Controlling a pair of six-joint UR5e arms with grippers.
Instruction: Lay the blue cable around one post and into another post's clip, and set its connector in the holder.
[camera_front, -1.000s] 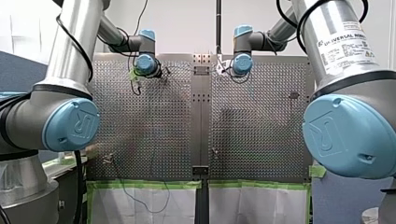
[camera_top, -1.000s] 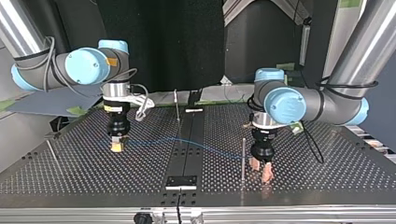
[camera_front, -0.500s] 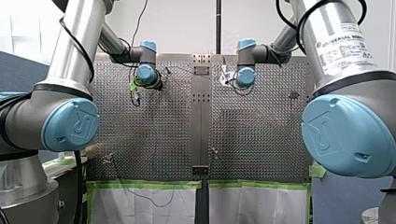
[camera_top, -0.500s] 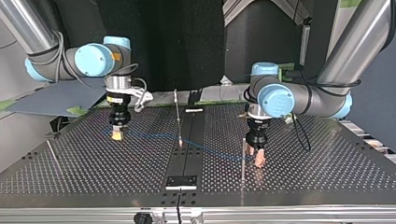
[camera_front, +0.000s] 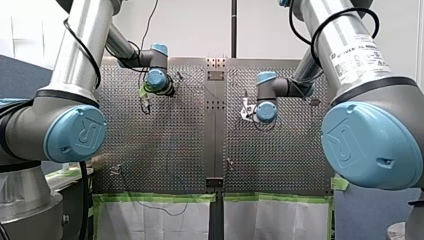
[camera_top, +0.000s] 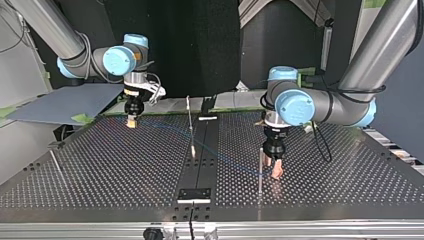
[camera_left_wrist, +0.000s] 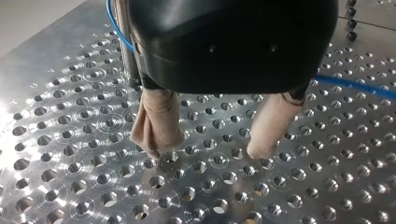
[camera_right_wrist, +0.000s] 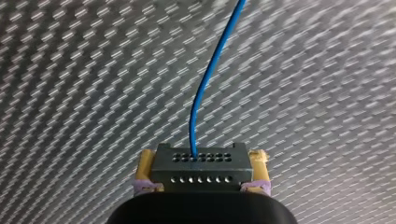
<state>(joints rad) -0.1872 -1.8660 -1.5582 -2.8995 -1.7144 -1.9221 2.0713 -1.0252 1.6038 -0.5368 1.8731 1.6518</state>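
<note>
- Blue cable (camera_right_wrist: 201, 93) ends in a black connector (camera_right_wrist: 201, 170), and my right gripper (camera_right_wrist: 204, 161) is closed on that connector. Its yellow pads (camera_right_wrist: 147, 164) press the two short sides, and the rows of small holes face the wrist camera.
- From the connector's upper row of holes the cable rises ahead of the gripper in a gentle curve over the perforated table (camera_right_wrist: 70, 70).
- In the top view this gripper hangs at the view's left, near the table's far edge, pointing straight down. The cable runs from it as a faint blue line toward the view's right and the near edge.
- On the way it passes a thin tilted rod (camera_top: 190, 125) by the table's middle strip; whether it touches the rod cannot be told.
- The line reaches an upright post (camera_top: 260, 170) near the front, and my left gripper (camera_left_wrist: 208, 150) hangs just beside that post.
- Its beige fingers (camera_left_wrist: 159, 121) stand well apart with nothing between them, their tips close over the table's holes.
- In the left wrist view the cable shows behind the gripper: one stretch beside the post, another lying over the table past the other finger. The gripper body hides the part between.
</note>
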